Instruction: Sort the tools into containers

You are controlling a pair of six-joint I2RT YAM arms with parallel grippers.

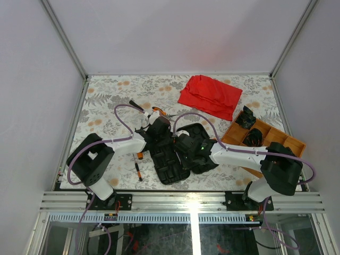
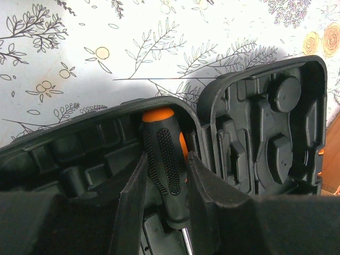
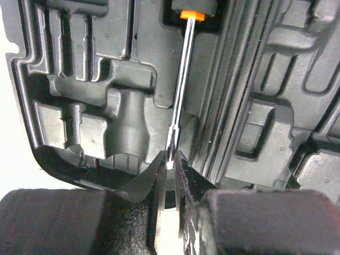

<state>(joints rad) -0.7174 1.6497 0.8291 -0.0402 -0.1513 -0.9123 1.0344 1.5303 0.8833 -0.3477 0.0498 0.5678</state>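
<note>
The black tool case (image 1: 172, 170) lies open on the floral table, moulded slots up, and fills both wrist views (image 2: 265, 122) (image 3: 95, 106). A screwdriver with a black-and-orange handle (image 2: 166, 154) lies along a slot in the case. My left gripper (image 1: 158, 130) (image 2: 166, 162) is closed on its handle, one finger on each side. My right gripper (image 1: 186, 144) (image 3: 171, 159) is shut on the tip of the same screwdriver's metal shaft (image 3: 180, 79). A small screwdriver (image 1: 138, 171) and an orange-handled tool (image 1: 139, 155) lie left of the case. A black-handled driver (image 1: 137, 105) and orange pliers (image 1: 158, 111) lie behind it.
A red cloth (image 1: 210, 95) lies at the back right. A wooden tray (image 1: 276, 139) with dark items stands at the right, close to the right arm. Metal frame rails run along the table's edges.
</note>
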